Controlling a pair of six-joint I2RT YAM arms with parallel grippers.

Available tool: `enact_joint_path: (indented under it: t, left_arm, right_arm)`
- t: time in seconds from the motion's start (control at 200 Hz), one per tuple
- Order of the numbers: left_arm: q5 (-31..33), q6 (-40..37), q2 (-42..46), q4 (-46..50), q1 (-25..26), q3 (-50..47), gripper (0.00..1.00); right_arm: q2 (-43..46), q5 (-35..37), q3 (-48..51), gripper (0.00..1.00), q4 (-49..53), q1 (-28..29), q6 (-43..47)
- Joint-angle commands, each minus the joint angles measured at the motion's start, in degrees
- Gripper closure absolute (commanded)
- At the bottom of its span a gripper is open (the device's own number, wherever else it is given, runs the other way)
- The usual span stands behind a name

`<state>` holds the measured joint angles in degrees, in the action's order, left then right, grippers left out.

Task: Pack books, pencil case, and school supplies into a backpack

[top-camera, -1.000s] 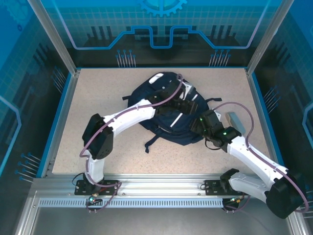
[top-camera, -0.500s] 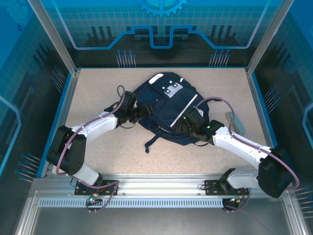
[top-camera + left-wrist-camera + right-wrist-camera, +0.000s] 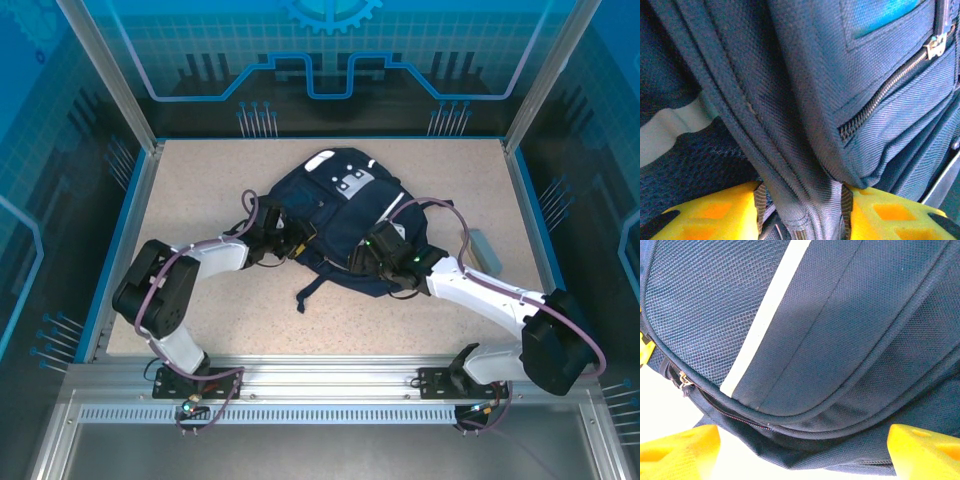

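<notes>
Arms closed in: L jaws pinch backpack point(image 3: 335, 215) edge, R jaws wide.

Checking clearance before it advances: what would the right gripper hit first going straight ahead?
The backpack: its navy fabric lies directly ahead of the right gripper, between its open fingers, and seems very close.

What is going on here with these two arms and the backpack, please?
Both arms are working on the backpack, which lies flat in the middle of the table. The left gripper has a fold of the bag's edge between its fingers, though I cannot tell whether it grips it firmly. The right gripper is open, its fingers standing wide on either side of the bag's near edge.
</notes>
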<state>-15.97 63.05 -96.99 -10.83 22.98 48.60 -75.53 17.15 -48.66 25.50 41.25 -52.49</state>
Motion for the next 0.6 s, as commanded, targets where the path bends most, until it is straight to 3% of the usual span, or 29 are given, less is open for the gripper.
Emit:
enact_joint_path:
  t: [0.0, 0.25, 0.47, 0.595]
  left_arm:
    - [-1.81, 1.79, -1.91, -4.88, -0.88, -0.08, 0.57]
    - [-3.83, 5.00, -2.30, -9.55, -1.23, -1.71, 0.64]
    - [-4.40, 4.78, 1.25, -10.00, -2.15, -3.36, 0.88]
    - [-4.20, 4.54, 4.72, -9.63, -2.85, -4.67, 0.96]
  right_arm:
    - [-0.54, 0.75, -1.42, 0.12, 0.61, 0.69, 0.01]
    - [-4.97, 0.14, -3.07, 0.14, 0.55, 0.90, -0.12]
    - [-8.03, -0.54, -0.11, 0.14, -1.86, 0.99, 0.64]
    - [-10.35, -1.63, -0.52, 0.14, -4.33, -0.82, 4.06]
